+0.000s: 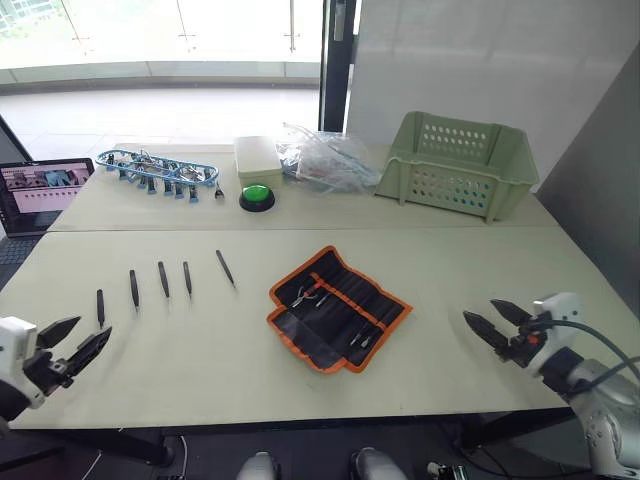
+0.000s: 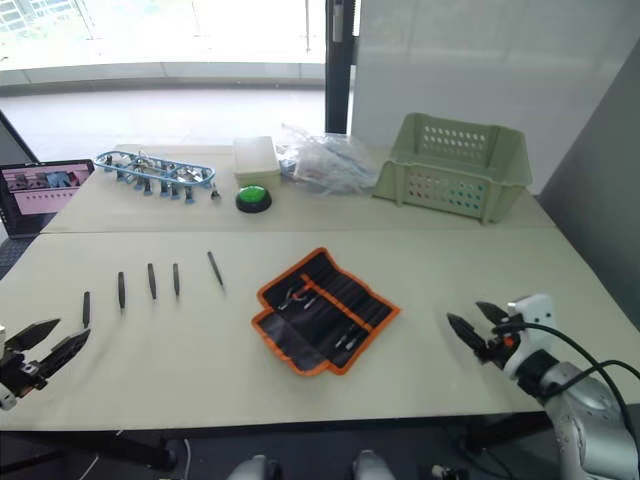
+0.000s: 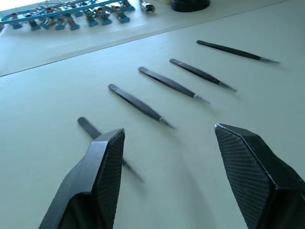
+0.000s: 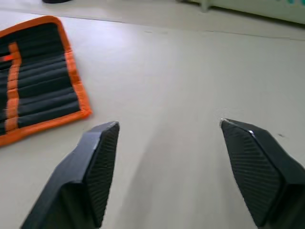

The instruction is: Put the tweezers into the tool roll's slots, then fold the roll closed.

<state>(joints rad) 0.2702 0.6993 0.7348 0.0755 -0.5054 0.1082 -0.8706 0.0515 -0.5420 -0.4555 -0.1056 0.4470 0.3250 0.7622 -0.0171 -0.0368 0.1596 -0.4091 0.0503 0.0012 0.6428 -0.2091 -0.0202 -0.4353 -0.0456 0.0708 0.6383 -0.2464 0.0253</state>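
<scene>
Lying unfolded mid-table, the tool roll (image 1: 338, 309) bears no legible marking, five tweezers (image 1: 162, 279) rest to its left, and left gripper (image 1: 72, 347) and right gripper (image 1: 497, 322) hover spread, empty.

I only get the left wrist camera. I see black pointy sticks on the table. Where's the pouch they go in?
Observer: The tool roll lies open on the table, to the right of the five tweezers.
Operator: Is anything in it yet?
Observer: A few small tools already sit in its slots.
Operator: What's the other hand doing?
Observer: The right gripper is open, empty, right of the roll.
</scene>
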